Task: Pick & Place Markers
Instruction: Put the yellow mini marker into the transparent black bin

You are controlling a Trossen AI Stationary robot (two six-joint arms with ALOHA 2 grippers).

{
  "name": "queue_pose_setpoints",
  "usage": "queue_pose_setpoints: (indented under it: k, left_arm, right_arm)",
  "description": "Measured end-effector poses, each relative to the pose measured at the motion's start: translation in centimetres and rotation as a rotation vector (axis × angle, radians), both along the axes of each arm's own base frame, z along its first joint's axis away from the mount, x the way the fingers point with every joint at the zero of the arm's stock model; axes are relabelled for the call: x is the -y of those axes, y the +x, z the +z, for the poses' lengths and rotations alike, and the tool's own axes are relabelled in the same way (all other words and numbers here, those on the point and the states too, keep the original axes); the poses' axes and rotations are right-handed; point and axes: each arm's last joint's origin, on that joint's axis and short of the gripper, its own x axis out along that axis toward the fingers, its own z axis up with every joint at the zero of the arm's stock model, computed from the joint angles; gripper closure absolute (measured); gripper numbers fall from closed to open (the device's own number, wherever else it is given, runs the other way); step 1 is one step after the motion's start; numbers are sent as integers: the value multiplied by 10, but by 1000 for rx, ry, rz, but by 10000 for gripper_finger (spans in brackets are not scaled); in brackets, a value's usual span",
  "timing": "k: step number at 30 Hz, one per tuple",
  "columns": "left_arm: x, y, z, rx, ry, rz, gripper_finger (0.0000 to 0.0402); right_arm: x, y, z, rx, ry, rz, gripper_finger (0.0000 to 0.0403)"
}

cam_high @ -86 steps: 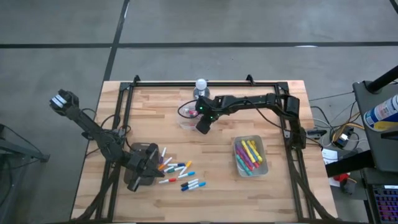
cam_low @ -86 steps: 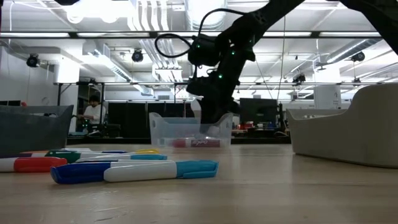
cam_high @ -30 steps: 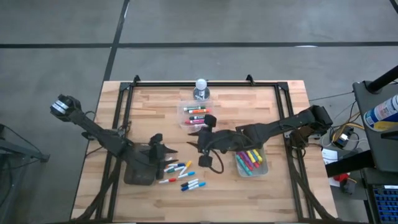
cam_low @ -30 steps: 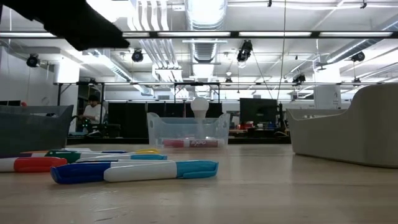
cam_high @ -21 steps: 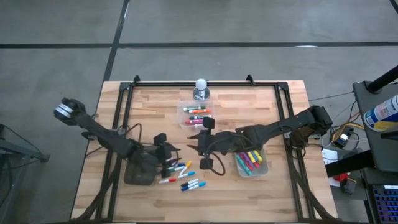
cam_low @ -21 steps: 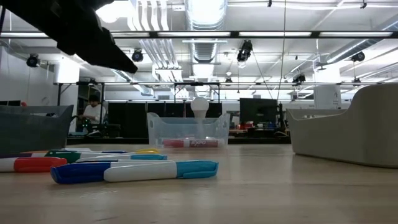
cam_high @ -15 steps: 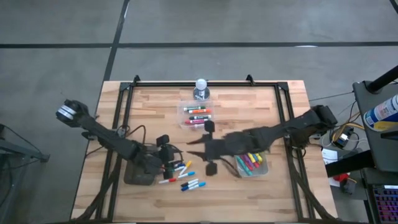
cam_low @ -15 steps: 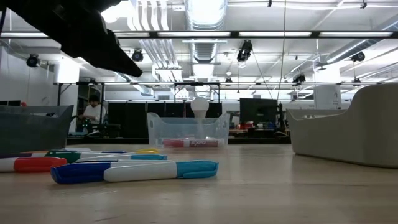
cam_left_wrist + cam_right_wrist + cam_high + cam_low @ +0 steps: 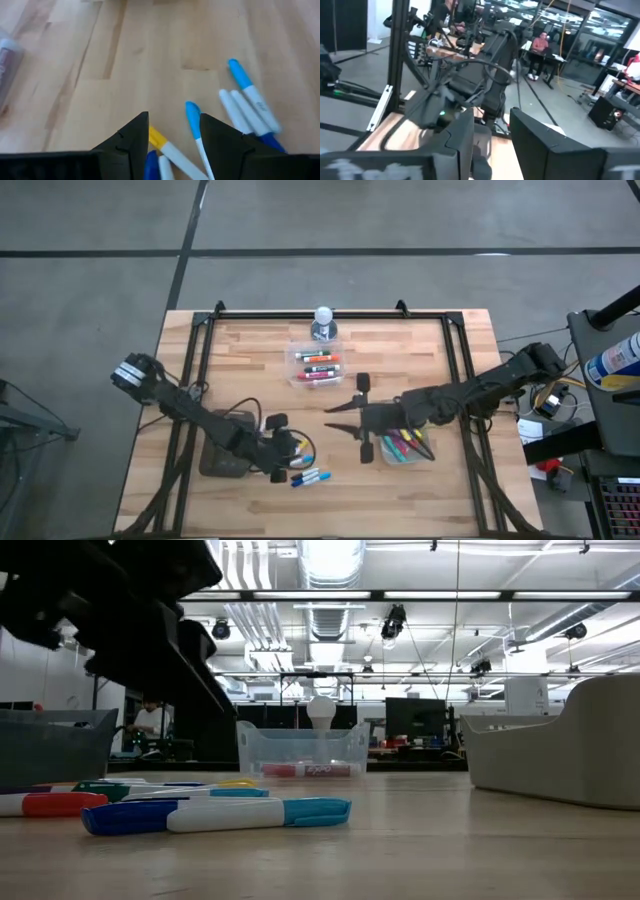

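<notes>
— Wooden slats make up the surface (image 9: pixel 240 360) we work on. Why is our left hand (image 9: pixel 172 131) so low over the loose coloured markers (image 9: pixel 305 475)?

— We think it is choosing one; its fingers are apart and grip nothing.

— And our right hand (image 9: pixel 352 415)?

— Partly open and empty, beside the clear tub of pink and yellow markers (image 9: pixel 404 446). The far small clear tub (image 9: pixel 316 366) holds a few red and orange ones.
</notes>
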Motion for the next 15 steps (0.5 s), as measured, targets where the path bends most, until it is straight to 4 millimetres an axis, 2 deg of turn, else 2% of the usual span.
queue_pose_setpoints:
  k: [5, 9, 15]
  left_arm:
    - [-4, 5, -6, 14, 46, 88, 232]
    - [-8, 8, -11, 37, 11, 207, 232]
    - [-14, 15, -22, -10, -32, 201, 232]
  right_arm:
    - [6, -14, 1, 35, 7, -4, 289]
    - [7, -19, 0, 30, 8, 2, 284]
    - [7, -19, -1, 30, 11, -1, 278]
